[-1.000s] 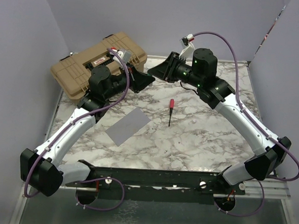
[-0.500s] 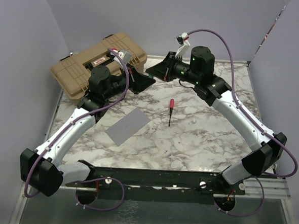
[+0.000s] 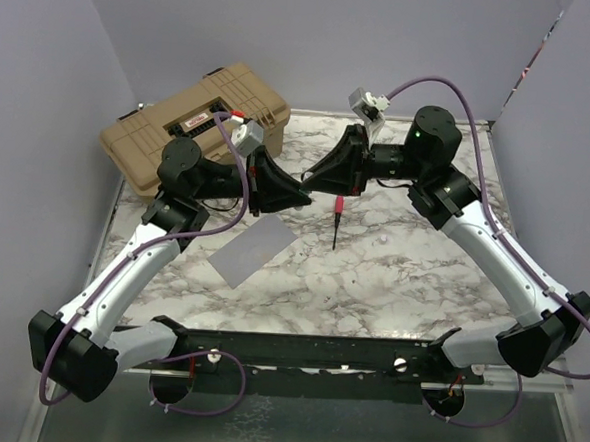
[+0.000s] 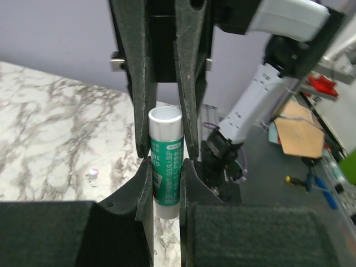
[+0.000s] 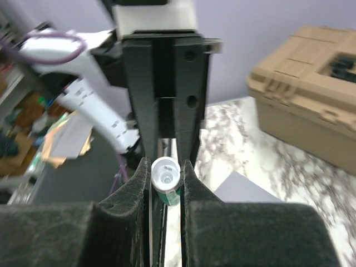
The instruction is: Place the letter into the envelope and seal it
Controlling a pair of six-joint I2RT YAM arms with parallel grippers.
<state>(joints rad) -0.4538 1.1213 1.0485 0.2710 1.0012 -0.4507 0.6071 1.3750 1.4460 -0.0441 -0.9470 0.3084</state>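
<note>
Your left tool [image 4: 167,181] is clamped tight on a glue stick [image 4: 166,136], a smooth white cylinder with a green printed label, gripped by its lower half. Your right tool [image 5: 166,175] meets it tip to tip and seems pressed shut on the stick's round white cap end, though that view is blurred. Both hang above the marbled tabletop [image 3: 412,273]. The envelope [image 3: 253,251], a flat matte grey rectangle, lies on the tabletop beside the left arm, near a slim red-handled screwdriver [image 3: 337,221]. A ribbed tan hard case [image 3: 196,125] sits at the far left corner.
</note>
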